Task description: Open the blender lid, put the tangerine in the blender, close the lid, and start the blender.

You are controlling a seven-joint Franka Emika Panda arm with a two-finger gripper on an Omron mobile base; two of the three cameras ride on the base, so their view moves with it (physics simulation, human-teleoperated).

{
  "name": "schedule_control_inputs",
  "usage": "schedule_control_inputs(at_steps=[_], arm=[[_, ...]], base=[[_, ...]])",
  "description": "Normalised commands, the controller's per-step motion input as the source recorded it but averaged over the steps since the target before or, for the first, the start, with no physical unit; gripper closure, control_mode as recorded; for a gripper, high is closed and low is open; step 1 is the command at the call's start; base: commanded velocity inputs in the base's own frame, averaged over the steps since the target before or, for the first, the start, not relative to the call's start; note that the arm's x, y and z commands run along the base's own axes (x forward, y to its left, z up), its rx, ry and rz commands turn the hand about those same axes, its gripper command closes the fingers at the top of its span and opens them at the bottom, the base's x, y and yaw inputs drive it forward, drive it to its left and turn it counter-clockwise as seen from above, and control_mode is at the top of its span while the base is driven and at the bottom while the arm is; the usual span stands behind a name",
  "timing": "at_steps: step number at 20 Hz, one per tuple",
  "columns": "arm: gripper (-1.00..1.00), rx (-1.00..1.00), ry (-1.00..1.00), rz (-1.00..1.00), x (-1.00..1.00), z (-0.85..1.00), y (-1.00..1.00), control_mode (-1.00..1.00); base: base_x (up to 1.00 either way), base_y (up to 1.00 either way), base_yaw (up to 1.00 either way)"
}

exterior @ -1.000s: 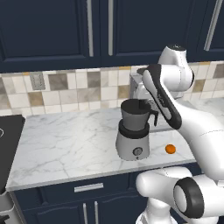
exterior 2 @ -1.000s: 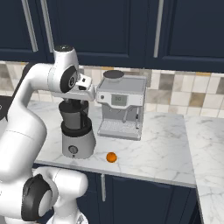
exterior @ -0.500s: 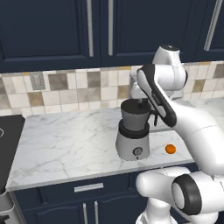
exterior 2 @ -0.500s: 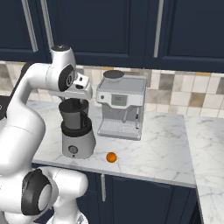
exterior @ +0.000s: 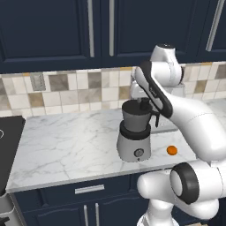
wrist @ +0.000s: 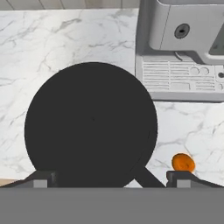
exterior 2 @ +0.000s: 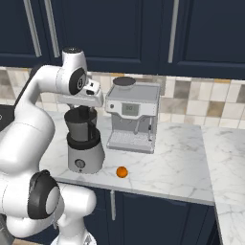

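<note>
Hand view, looking straight down: the blender lid (wrist: pixel 91 124) appears as a broad black disc directly ahead of the gripper (wrist: pixel 109 177), centred slightly toward eleven o'clock from the midpoint between the two fingertips (wrist: pixel 41 179). The tips stand wide apart, one near each lower flank of the disc, and hold nothing. The lid is round, so it offers no long axis; the knob at its centre cannot be made out against the black. The coming move appears to be a straight descent onto the lid, which remains seated on the blender (exterior: pixel 136 132). The tangerine (wrist: pixel 183 162) lies on the counter (wrist: pixel 65 39) at about four o'clock from the lid, apart from the blender's base. The coffee machine (wrist: pixel 183 43) stands at two o'clock.
</note>
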Motion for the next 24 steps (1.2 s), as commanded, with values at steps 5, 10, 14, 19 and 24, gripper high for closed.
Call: schedule_control_inputs(at_steps=[5,10,14,19,24], arm=[[-1.0,0.0,0.05,0.0,0.0,-0.21,0.0,-1.0],[-1.0,-0.02,0.01,0.0,0.04,-0.19,0.01,-1.0],[-1.0,0.0,0.01,0.0,0.09,-0.05,0.04,-1.0],[-1.0,0.0,0.01,0.0,0.03,-0.01,0.03,-1.0],[-1.0,0.0,0.0,0.0,0.0,0.0,0.02,-1.0]], base=[[0.0,0.0,0.0],[0.0,0.0,0.0],[0.0,0.0,0.0],[0.0,0.0,0.0],[0.0,0.0,0.0]])
